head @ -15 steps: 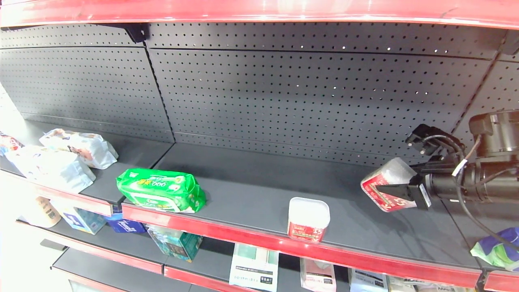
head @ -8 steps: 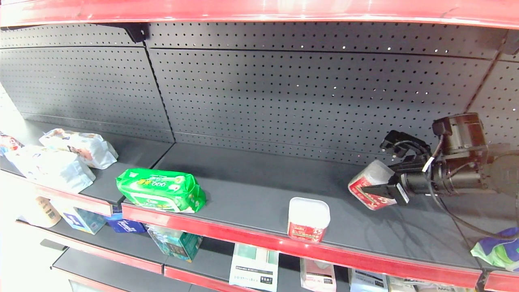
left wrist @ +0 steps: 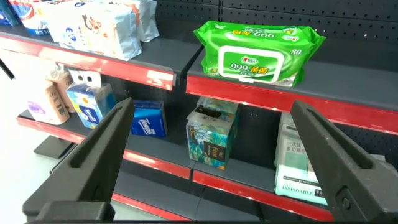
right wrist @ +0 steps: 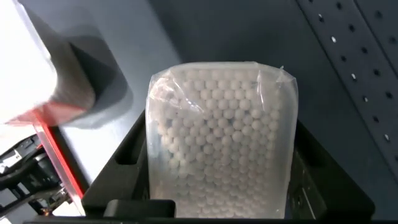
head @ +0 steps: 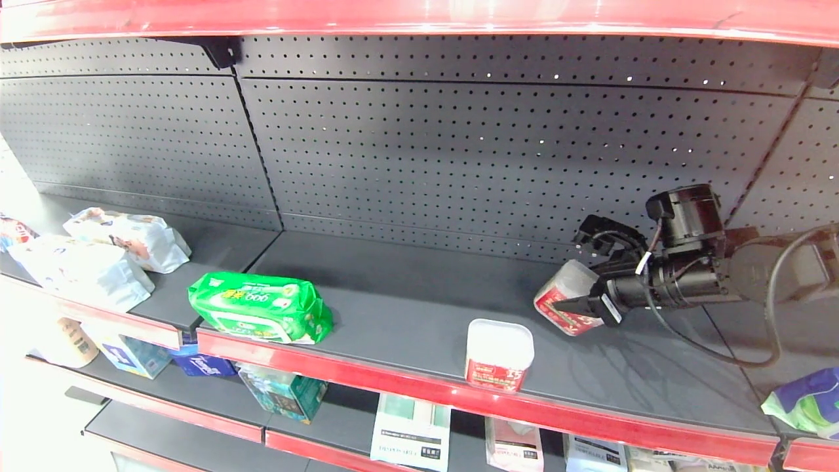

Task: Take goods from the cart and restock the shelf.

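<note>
Red-and-white swab pack [head: 569, 283], pinched tilted in my right claw [head: 580, 303] above the shelf [head: 406, 314], could topple the near tub [head: 498, 354] if lowered carelessly.

A green wipes pack [head: 260, 308] stands on its long side. White soft packs [head: 124, 239] lie left of it, before a perforated grey panel [head: 459, 151].

held tub [head: 562, 296]: red-and-white, clear top showing white beads [right wrist: 221, 143], tilted, clamped in right gripper [head: 579, 304] above shelf [head: 406, 314]
second tub [head: 499, 354]: alike, upright at shelf's front edge
</note>
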Robot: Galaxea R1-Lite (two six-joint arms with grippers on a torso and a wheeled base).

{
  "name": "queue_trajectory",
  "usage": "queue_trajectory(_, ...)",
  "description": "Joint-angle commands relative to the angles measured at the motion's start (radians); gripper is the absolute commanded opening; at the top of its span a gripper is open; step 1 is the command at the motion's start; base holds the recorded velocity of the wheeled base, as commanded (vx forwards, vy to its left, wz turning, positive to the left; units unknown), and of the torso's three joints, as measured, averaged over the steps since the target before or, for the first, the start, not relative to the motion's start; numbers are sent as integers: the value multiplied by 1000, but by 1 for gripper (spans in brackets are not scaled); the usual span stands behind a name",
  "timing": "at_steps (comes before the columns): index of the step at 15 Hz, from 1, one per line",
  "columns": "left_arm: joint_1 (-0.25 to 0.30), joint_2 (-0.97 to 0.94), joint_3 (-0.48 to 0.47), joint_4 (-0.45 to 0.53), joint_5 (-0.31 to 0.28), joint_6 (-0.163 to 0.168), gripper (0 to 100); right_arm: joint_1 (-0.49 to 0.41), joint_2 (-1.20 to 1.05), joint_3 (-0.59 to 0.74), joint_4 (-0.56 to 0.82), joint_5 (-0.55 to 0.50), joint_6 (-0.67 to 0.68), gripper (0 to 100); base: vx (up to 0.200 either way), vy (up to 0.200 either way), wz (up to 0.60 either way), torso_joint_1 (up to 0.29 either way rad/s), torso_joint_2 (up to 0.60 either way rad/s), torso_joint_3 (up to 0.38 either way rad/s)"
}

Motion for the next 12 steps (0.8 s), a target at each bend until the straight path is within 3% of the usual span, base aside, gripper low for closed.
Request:
queue_trajectory(1,1,0,0,-1,0,0,100,35,36,-22,-2,-7,-1,0,0,0,0,0,0,0)
queue_trajectory(12,0,0,0,1,0,0,100,90,145,-124,0,-34,-1,0,0,0,0,0,0,0)
